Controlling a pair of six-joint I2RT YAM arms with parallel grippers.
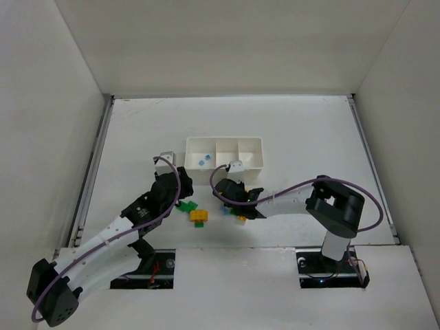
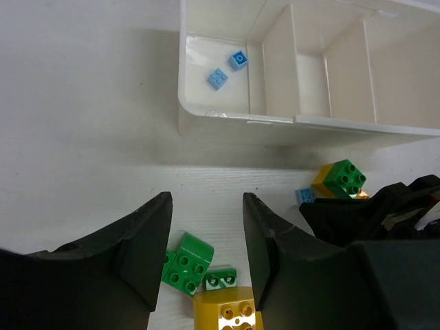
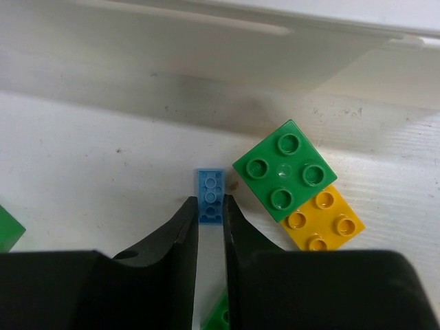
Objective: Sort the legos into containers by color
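Observation:
The white tray (image 1: 251,166) stands mid-table; its left compartment holds two pale blue legos (image 2: 238,59). My right gripper (image 3: 210,206) is low on the table just before the tray, its jaws pinched on the sides of a small blue lego (image 3: 210,191). Beside it a green lego (image 3: 284,170) sits on a yellow one (image 3: 324,218). My left gripper (image 2: 206,234) is open and empty above a green lego (image 2: 187,261), a smaller green one (image 2: 221,278) and a yellow one (image 2: 227,313). Both grippers show in the top view: left (image 1: 180,199), right (image 1: 230,203).
The tray's middle and right compartments (image 2: 309,82) show no bricks. The right arm's black gripper body (image 2: 385,220) is close to my left gripper's right finger. White walls enclose the table on three sides. Another green lego (image 3: 7,230) lies at the right wrist view's left edge.

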